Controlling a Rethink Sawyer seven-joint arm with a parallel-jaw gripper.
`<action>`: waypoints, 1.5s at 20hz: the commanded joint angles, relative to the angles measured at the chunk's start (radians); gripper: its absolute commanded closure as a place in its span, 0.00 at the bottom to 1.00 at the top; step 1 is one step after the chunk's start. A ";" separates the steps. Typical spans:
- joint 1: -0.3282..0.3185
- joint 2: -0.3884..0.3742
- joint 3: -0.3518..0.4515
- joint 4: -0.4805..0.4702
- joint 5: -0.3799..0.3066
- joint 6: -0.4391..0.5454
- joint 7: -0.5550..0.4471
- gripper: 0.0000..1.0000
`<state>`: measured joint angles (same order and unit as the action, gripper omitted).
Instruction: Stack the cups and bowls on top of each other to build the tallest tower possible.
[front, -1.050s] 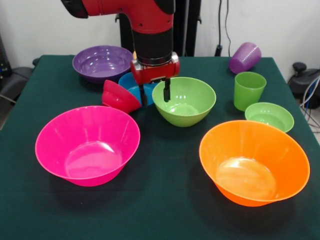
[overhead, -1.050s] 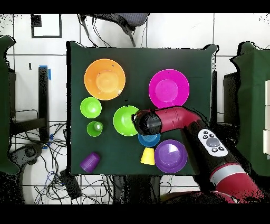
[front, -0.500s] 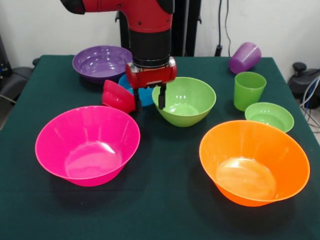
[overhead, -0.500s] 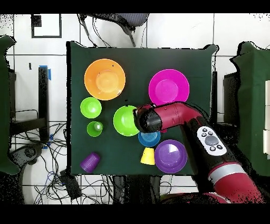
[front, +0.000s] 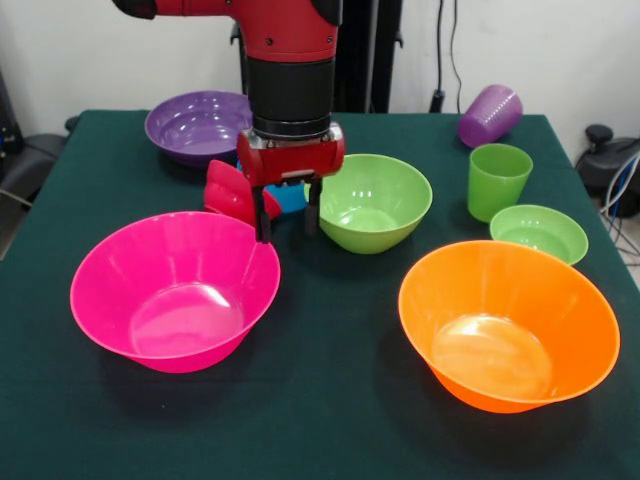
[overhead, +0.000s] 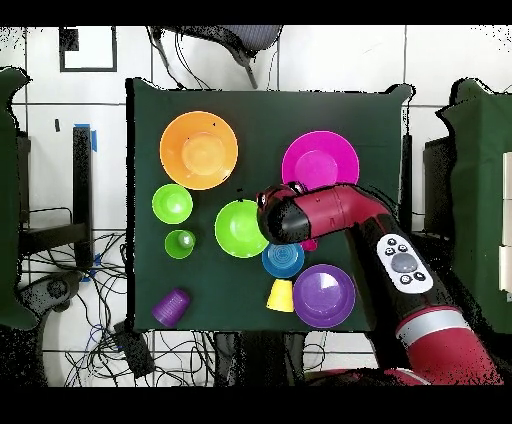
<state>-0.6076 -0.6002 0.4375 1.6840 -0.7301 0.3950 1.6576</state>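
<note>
My gripper (front: 286, 218) hangs open with nothing between its fingers, between the pink bowl's (front: 175, 288) far rim and the medium green bowl (front: 370, 200), which holds nothing. A small red bowl (front: 230, 190) leans tilted just left of the fingers, against a blue bowl (front: 291, 196) behind them. In the overhead view the arm covers the gripper; the blue bowl (overhead: 283, 262), yellow cup (overhead: 281, 296) and purple bowl (overhead: 323, 295) lie beside it. The orange bowl (front: 510, 325), the light green small bowl (front: 540, 232) and the green cup (front: 498, 180) stand at the right.
A purple cup (front: 490, 113) lies on its side at the far right corner of the green-covered table (front: 330, 400). The purple bowl (front: 200, 125) sits at the far left. Cables and chairs surround the table in the overhead view.
The gripper has moved from the medium green bowl's rim toward the pink bowl, left and nearer in the front view. It stays open. The bowls and cups have not moved.
</note>
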 joint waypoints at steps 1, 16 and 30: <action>0.029 0.036 0.007 -0.097 -0.075 -0.087 0.008 0.00; 0.004 0.073 -0.015 -0.067 -0.071 -0.113 -0.021 0.00; 0.097 0.100 -0.095 -0.102 -0.066 0.055 -0.028 0.00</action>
<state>-0.5877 -0.5589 0.4106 1.6169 -0.7326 0.3030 1.6576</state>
